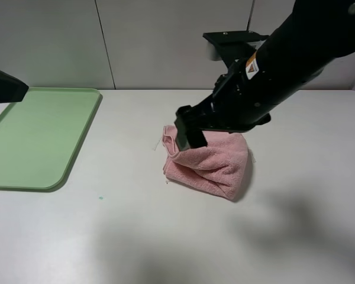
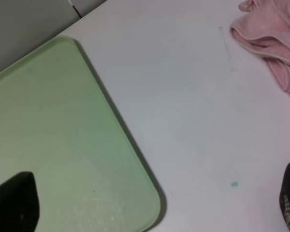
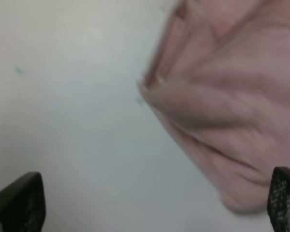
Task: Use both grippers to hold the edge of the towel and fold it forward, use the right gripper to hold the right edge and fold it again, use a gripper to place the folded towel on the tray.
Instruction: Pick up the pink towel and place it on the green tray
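Right pincer (image 1: 190,131): fingers spread wide with nothing clasped. It hangs over the tray-side end of the towel. Whether a finger brushes the cloth cannot be told.
Left pincer (image 2: 151,203): fingers spread wide and empty. One fingertip is above the tray and the other above bare desk, with the tray's rounded corner below the gap.
Towel (image 1: 216,163): pink plush terry cloth, bunched into a loose, rumpled bundle with deep creases. It lies on the desk directly beneath the right pincer. In the right wrist view it fills the space towards one finger, and bare desk lies towards the other. It is well apart from the left pincer and lies off the tray.
Towel hem (image 2: 255,46): a thin stitched pink border, rolled over along the bundle's side nearest the left pincer.
Tray (image 1: 29,142): flat, light green plastic with rounded corners and a low rim. It sits under the left pincer, well apart from the right pincer.
Right arm (image 1: 296,53): black, slanting down across the middle of the desk to its pincer. It carries a small yellow-and-white sticker.
Left arm (image 1: 3,86): a black tip only, at the frame edge above the tray.
Desk (image 1: 165,236): white and smooth, with arm shadows falling on it.
Speck (image 1: 100,197): a tiny teal mark on the desk between tray and towel.
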